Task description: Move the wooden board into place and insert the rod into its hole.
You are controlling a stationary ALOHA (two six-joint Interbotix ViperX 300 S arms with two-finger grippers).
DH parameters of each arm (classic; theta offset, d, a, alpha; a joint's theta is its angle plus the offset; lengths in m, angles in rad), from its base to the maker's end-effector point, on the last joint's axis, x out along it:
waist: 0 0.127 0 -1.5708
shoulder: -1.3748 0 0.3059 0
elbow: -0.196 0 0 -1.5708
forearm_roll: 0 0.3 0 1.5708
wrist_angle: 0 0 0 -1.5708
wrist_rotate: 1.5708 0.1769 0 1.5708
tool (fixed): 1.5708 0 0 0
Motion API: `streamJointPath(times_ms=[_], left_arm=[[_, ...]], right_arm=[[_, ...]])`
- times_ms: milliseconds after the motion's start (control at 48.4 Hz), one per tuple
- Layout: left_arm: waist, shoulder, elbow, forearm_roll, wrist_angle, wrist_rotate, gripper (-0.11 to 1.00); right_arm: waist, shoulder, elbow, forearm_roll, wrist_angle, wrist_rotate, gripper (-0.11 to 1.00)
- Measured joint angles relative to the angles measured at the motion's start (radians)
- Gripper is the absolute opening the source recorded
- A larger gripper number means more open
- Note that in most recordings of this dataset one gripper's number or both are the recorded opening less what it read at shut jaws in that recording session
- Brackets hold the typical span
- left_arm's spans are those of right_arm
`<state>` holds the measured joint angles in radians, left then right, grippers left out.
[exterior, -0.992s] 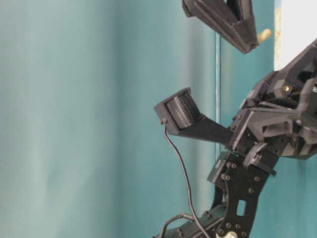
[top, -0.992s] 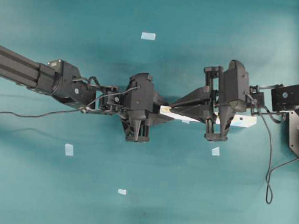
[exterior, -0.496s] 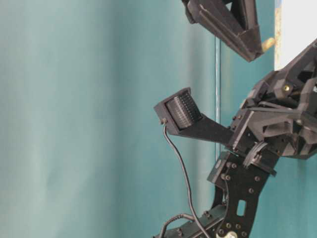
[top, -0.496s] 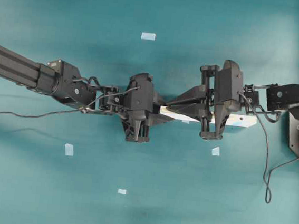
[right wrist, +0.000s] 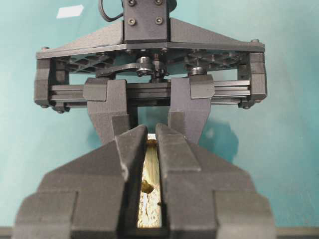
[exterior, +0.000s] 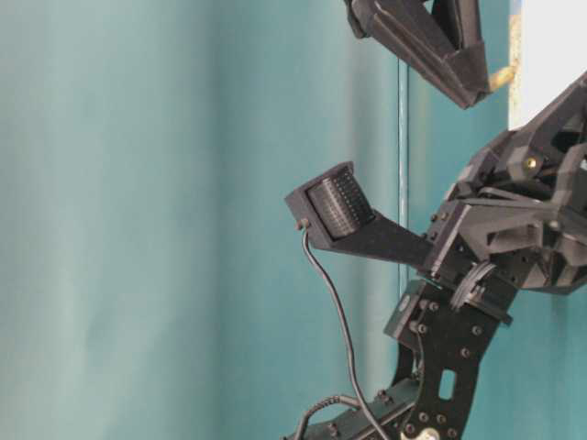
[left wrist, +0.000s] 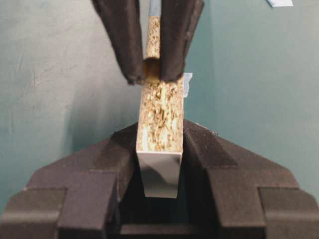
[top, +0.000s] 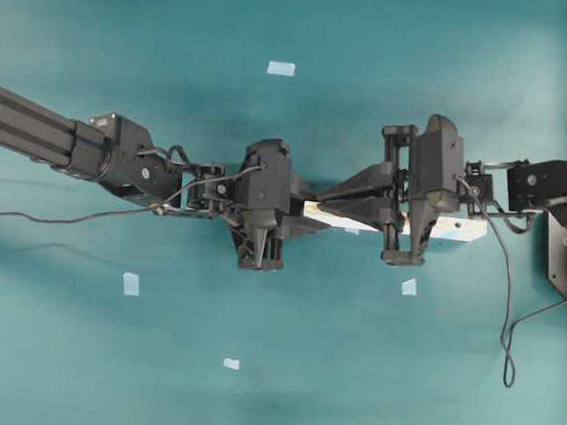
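Seating the rod (left wrist: 151, 69) into the wooden board (left wrist: 159, 117), which the left gripper (left wrist: 158, 149) pinches on edge above the table (top: 368, 381).
Right gripper (left wrist: 149, 74) jaws are pressed on the rod directly over the board's hole; a slight tilt could jam or drop it. Only the right wrist view shows peg and hole together; overhead, both are hidden beneath the arms.
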<state>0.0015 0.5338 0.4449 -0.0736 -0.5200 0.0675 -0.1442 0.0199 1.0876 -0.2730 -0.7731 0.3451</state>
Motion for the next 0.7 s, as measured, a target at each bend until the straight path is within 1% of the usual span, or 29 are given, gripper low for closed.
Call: streamJointPath(times_ms=[351, 703], left_arm=[[0.0, 0.0, 0.0, 0.002, 0.0, 0.0, 0.22], [-0.002, 0.0, 0.0, 0.0, -0.002, 0.0, 0.22]], right_arm=[[0.003, -0.002, 0.005, 0.0, -0.008, 0.003, 0.08], [0.02, -0.025, 0.034, 0.003, -0.003, 0.006, 0.08]])
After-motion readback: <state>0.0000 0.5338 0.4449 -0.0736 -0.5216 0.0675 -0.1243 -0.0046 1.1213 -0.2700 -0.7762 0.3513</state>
